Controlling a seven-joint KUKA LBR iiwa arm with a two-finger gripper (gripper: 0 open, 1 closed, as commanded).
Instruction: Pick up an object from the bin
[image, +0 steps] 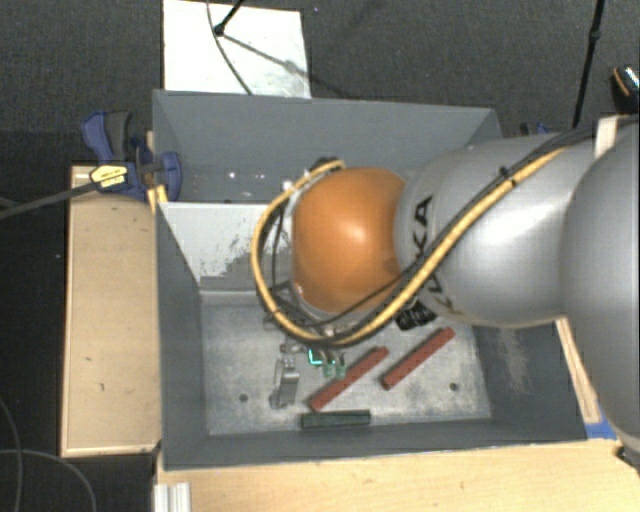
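Observation:
My gripper (285, 392) hangs low over the front left part of the bin floor, under the orange cover. Just to its right a long red-brown stick (349, 378) lies slanted on the floor. A small green piece (334, 367) sits at that stick's upper side, close to the gripper. In front of both, along the near wall, lies a dark green flat bar (336, 420). Nothing shows in the gripper's grasp.
A second red-brown stick (417, 358) lies slanted further right, parallel to the first. The arm and its orange cover hide the middle and back of the bin floor. Bare floor shows at the left and the right front.

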